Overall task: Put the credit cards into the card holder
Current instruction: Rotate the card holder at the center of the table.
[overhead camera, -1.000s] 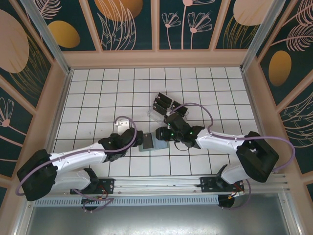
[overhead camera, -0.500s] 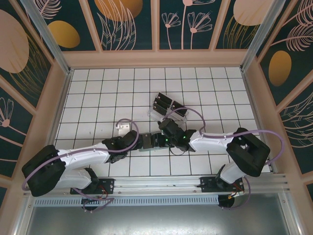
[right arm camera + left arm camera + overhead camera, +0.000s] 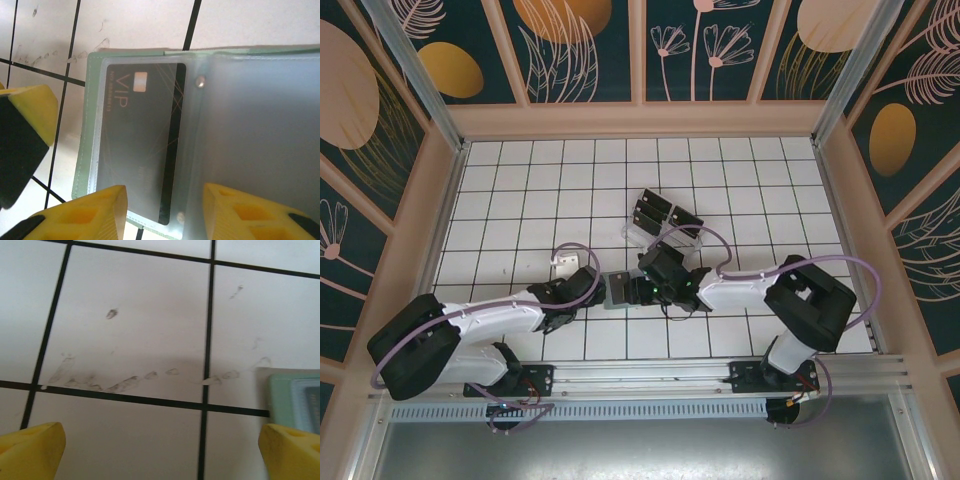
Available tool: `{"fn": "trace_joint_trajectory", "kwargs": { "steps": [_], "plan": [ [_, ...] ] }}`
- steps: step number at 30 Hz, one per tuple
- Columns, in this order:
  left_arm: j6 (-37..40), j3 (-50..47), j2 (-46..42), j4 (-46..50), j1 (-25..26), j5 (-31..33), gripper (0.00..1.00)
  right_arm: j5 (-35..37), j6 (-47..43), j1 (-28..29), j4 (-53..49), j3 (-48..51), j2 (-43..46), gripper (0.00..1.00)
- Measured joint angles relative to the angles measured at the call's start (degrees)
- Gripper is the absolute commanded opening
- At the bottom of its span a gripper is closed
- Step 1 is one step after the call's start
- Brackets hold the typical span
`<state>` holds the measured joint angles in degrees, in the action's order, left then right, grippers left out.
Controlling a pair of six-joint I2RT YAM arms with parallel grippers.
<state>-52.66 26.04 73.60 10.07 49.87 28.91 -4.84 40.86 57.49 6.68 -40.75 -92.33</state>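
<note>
The pale green card holder (image 3: 235,125) lies open on the tiles, its clear sleeves facing up. One black credit card (image 3: 140,140) marked VIP sits inside the holder's left sleeve. My right gripper (image 3: 165,215) hovers just over that card's near end, open, its yellow fingers (image 3: 85,215) astride the card with nothing clamped. In the top view the right gripper (image 3: 640,287) is over the card holder (image 3: 616,290). My left gripper (image 3: 160,455) is wide open over bare tile just left of the card holder's edge (image 3: 295,405). More black credit cards (image 3: 650,210) rest further back.
The spare cards sit on a clear stand (image 3: 635,236) behind the right gripper. A small white bracket (image 3: 563,261) is fixed to the left arm's wrist. One left fingertip (image 3: 22,135) shows close to the holder's left edge. Wooden walls ring the tiled floor.
The right gripper has moved left and down over the card holder. The left gripper first edged toward the holder, then drew back a little to the left.
</note>
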Motion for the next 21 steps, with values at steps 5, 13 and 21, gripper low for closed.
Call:
{"fn": "trace_joint_trajectory", "kwargs": {
  "steps": [5,13,21],
  "plan": [
    [0.0,-1.1,-0.9,-0.2,-2.0,-0.5,0.99,-0.7,0.1,0.1,0.5,-0.7,-1.0,0.43],
    [0.2,-1.6,-1.4,-1.2,-3.4,-1.5,0.99,-1.2,0.2,0.5,0.9,-1.4,-2.0,0.43],
    [1.2,-2.2,-1.4,-2.6,-4.2,-2.3,0.98,-1.1,1.1,1.2,0.8,-2.1,-2.3,0.43]
  ]
}}
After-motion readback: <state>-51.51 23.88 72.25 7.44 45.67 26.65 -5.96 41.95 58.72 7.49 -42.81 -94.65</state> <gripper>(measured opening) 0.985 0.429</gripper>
